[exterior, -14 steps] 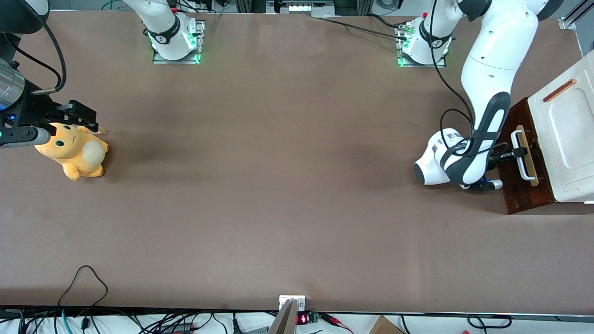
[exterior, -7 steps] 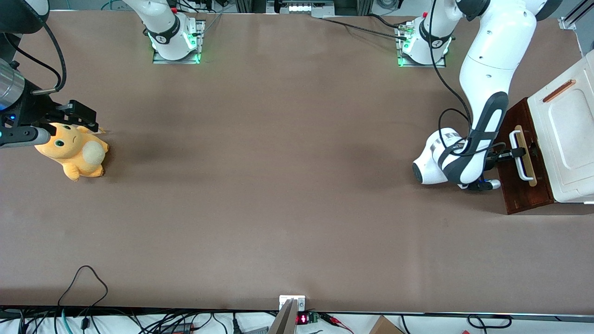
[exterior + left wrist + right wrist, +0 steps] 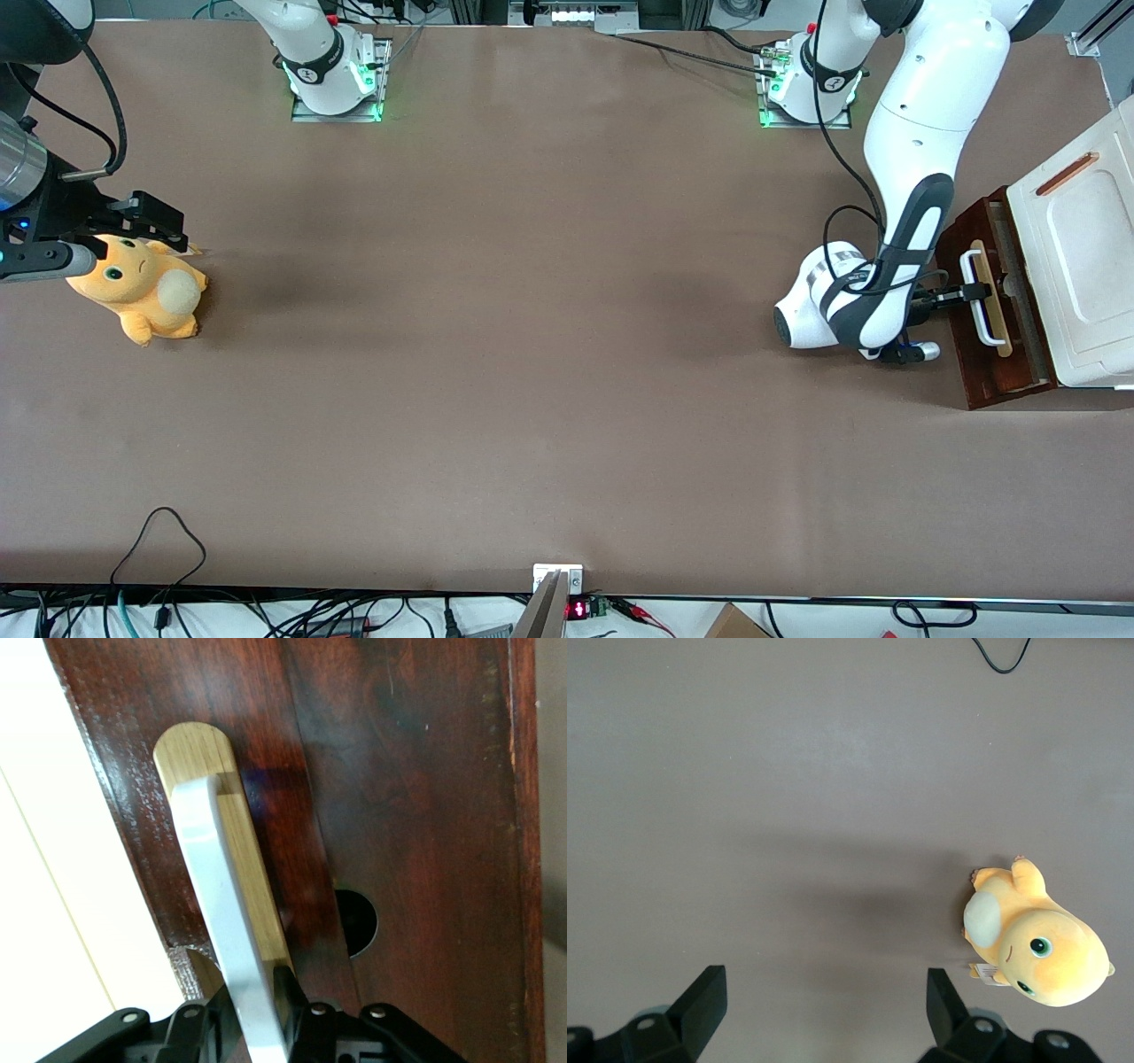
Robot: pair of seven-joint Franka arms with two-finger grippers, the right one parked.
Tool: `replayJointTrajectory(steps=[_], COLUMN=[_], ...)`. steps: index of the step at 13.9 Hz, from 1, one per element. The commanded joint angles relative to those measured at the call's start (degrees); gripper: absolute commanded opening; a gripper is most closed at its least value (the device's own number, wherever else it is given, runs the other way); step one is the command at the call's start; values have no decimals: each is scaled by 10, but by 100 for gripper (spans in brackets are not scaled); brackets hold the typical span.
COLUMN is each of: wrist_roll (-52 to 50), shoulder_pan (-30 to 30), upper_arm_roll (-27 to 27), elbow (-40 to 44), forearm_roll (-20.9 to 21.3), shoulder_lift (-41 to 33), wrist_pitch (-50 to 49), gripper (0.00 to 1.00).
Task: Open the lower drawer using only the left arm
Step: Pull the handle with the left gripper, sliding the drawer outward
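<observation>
A yellow plush toy (image 3: 137,297) is lying near the table (image 3: 532,354) edge at the parked arm's end, well apart from the work. At the working arm's end, the left arm (image 3: 912,159) is reaching down from its base at the table's far edge to the lower drawer (image 3: 966,354). The gripper (image 3: 964,293) is sitting at the middle of the white bar handle (image 3: 979,297), and in the wrist view its fingers (image 3: 288,992) are pressing against both sides of the bar (image 3: 226,921), so it is clamping the handle. The dark wooden drawer front (image 3: 399,815) is standing just clear of the white cabinet (image 3: 1076,266), with a strip of pale inside (image 3: 1010,283) showing between them, so the drawer looks partly open. To do this step well, the pull should run straight away from the cabinet, level with the table, with the grip held firm so the bar is not slipping and the drawer is not skewing in its runners.
</observation>
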Motion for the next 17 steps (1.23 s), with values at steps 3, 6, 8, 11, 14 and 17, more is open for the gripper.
replayJointTrajectory(steps=[3,6,8,11,14,17], wrist_roll=[-10,-10,-11,-10,-11,-11], shoulder_pan=[-19,-28,-33,-43,-50,-54], upper_arm_roll=[0,0,0,0,0,0], elbow=[4,4,5,5,5,5], forearm_roll=[-14,-15,-24,-26,-35,-36], shoulder_lift=[-2,-1,1,2,2,2], wrist_pitch=[-11,-11,-11,-11,-11,-14], gripper=[19,19,19,19,19,19])
